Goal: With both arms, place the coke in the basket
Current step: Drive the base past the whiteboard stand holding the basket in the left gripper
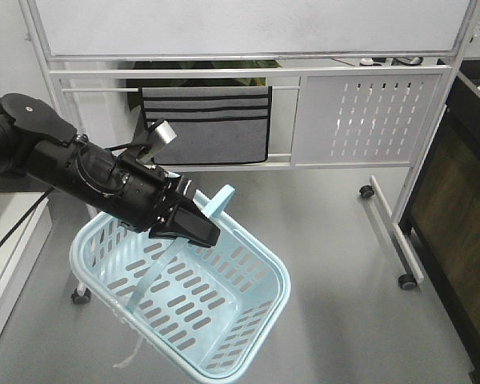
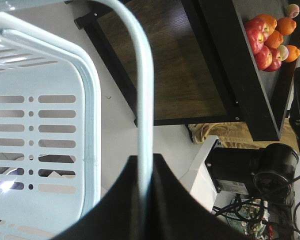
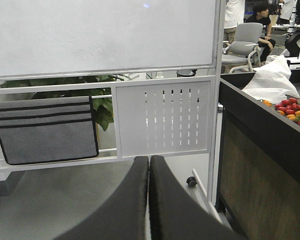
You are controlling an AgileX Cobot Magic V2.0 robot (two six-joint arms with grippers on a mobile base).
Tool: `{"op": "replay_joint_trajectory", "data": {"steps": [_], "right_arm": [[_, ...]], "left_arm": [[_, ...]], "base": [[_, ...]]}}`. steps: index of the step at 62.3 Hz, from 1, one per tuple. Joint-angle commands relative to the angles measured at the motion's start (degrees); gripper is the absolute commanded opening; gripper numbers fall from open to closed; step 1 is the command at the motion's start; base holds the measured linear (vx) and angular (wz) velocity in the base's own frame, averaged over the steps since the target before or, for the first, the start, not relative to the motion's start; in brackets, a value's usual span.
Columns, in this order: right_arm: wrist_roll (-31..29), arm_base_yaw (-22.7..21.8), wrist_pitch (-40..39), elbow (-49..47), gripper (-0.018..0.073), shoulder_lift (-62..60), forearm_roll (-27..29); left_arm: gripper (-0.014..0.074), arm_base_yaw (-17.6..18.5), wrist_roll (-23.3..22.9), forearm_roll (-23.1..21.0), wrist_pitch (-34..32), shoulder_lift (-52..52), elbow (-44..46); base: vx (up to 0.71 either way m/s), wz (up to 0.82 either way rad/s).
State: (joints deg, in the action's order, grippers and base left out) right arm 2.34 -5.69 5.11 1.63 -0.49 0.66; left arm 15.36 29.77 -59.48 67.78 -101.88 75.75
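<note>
A pale blue slotted basket (image 1: 224, 320) hangs in the air above the grey floor, tilted. My left gripper (image 1: 194, 226) is shut on one of its flat swing handles (image 1: 218, 202). In the left wrist view the handle (image 2: 142, 75) runs up out of the closed black jaws, with the basket wall (image 2: 40, 125) at the left. The basket looks empty. My right gripper (image 3: 149, 162) is shut and holds nothing; it faces a whiteboard stand. The coke is out of view.
A white whiteboard stand (image 1: 368, 120) on castors with a grey felt pocket (image 1: 208, 124) stands behind. A dark wooden shelf unit (image 1: 456, 224) is at the right, with fruit (image 2: 270, 35) on it. A white counter edge (image 1: 8, 240) is at the left.
</note>
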Motion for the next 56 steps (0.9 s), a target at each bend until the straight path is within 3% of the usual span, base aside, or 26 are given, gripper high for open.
{"op": "replay_joint_trajectory", "data": {"steps": [1, 56], "right_arm": [[-0.39, -0.41, -4.24, 1.10, -0.0010, -0.84, -0.16], [-0.39, -0.41, -4.24, 1.10, -0.0010, -0.84, -0.16]], "left_arm": [[-0.0006, 0.23, -0.01, -4.83, 0.91, 3.07, 1.86], [-0.0006, 0.23, -0.01, -4.83, 0.91, 3.07, 1.86]], "base": [[0.06, -0.02], [0.08, -0.03]]}}
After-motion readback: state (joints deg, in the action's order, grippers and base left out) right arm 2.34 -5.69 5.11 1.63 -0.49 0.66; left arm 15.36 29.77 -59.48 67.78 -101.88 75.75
